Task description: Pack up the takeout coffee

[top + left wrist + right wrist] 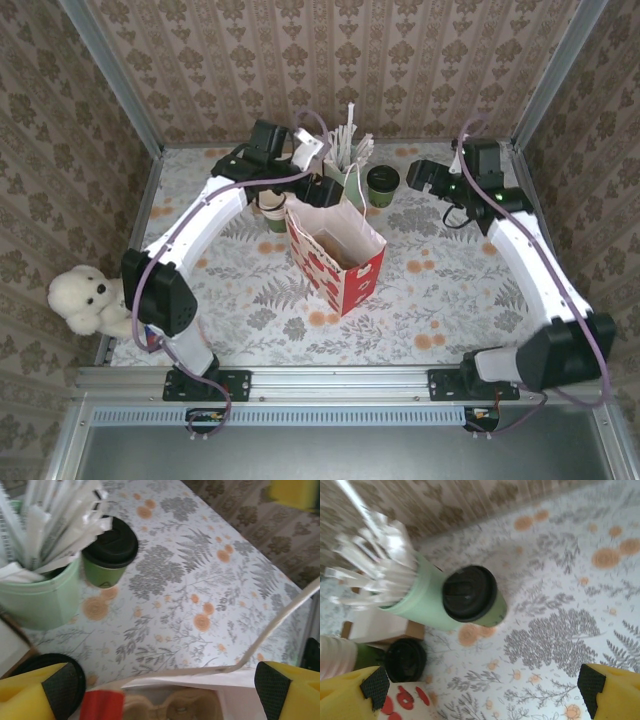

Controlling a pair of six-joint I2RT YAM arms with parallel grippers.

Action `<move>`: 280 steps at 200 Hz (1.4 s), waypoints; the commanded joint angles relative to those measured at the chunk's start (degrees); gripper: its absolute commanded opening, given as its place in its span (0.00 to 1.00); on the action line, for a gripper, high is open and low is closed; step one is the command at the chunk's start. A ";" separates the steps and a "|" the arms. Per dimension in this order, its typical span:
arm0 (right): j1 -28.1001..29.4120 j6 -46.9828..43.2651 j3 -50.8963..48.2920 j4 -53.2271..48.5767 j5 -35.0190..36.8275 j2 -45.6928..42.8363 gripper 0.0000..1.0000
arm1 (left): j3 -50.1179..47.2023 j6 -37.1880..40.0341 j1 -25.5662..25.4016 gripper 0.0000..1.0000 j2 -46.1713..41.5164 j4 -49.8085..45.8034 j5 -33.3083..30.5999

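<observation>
The coffee (pixel 383 180) stands on the counter (pixel 440 290) behind the bag (pixel 345 275), lid on, not yet grasped, so the step in hand looks like the reach for it. The right gripper (pixel 420 178) is still well above and short of it with jaws spread wide and empty; its wrist view has the coffee (pixel 470 595) ahead of the open jaws. The mint cup (pixel 420 602), full of wrapped straws (pixel 375 565), is close against the coffee's other side. The next move likely calls for the jaws to close on the cup body below the lid without knocking the straws, then lift it over the bag's rim. The left gripper (pixel 165 685) hangs at that rim, jaws open and gripping nothing. Inside the bag sits a cardboard carrier (pixel 170 707), its wells seemingly empty.
</observation>
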 commanded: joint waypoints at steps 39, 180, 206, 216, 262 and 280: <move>-1.16 -1.89 14.11 0.25 -13.60 23.75 1.00 | 7.19 1.08 -0.64 0.95 5.61 -0.47 11.07; 0.44 -4.68 30.45 0.63 -20.72 44.44 1.00 | 4.00 -4.57 2.95 0.96 1.39 0.29 5.50; 0.52 -5.32 31.90 0.08 -20.82 45.16 1.00 | 2.95 -4.88 2.94 0.96 0.86 0.31 4.26; 0.52 -5.76 32.71 -0.94 -20.54 45.81 1.00 | 2.60 -5.02 2.93 0.96 0.67 0.42 3.77; 0.96 -7.02 35.59 -4.29 -20.34 48.20 1.00 | 0.94 -4.55 3.08 0.99 -0.87 1.13 3.89; 1.14 -7.14 36.43 -5.58 -19.83 48.86 1.00 | 0.33 -4.26 3.25 1.00 -1.63 1.09 4.15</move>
